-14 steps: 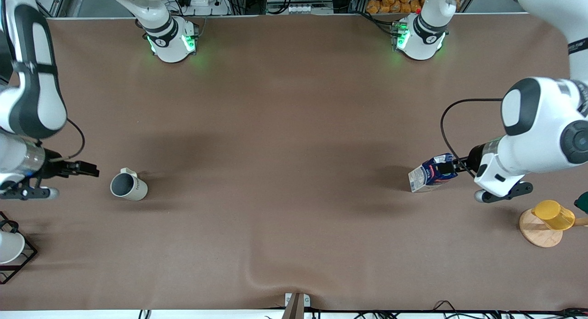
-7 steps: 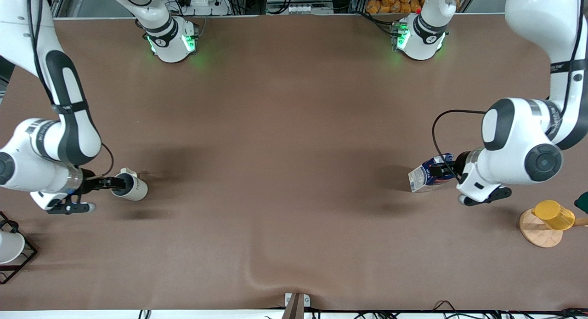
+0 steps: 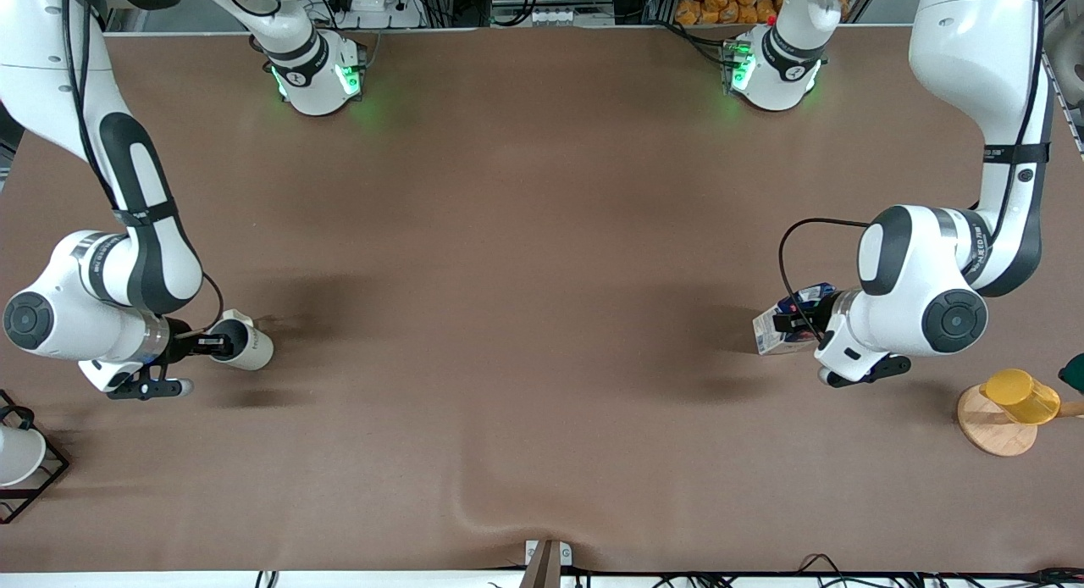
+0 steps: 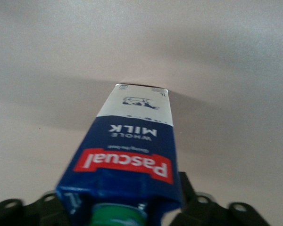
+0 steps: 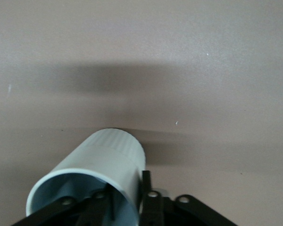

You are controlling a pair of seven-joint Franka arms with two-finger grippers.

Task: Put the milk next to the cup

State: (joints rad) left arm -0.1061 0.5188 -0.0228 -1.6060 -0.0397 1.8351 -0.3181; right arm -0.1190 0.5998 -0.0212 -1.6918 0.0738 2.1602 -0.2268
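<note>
The milk (image 3: 773,329), a dark blue and white carton with a green cap, stands on the table toward the left arm's end. In the left wrist view the milk (image 4: 132,141) sits between the fingers. My left gripper (image 3: 801,319) is open, with its jaws on either side of the carton's gabled top (image 4: 119,209). The off-white cup (image 3: 252,349) stands toward the right arm's end. My right gripper (image 3: 222,344) is open and straddles the cup's rim (image 5: 127,197). One finger is inside the cup (image 5: 108,155) and one is outside its wall.
A yellow cup (image 3: 1020,395) rests on a wooden disc (image 3: 987,431) near the left arm's end. A white cup (image 3: 17,457) sits in a black wire rack (image 3: 47,474) at the right arm's end. The brown cover has a ridge (image 3: 474,507) near the front edge.
Both grippers have moved in: the left one onto the milk's top, the right one from beside the cup onto its rim. Milk and cup have not moved.
</note>
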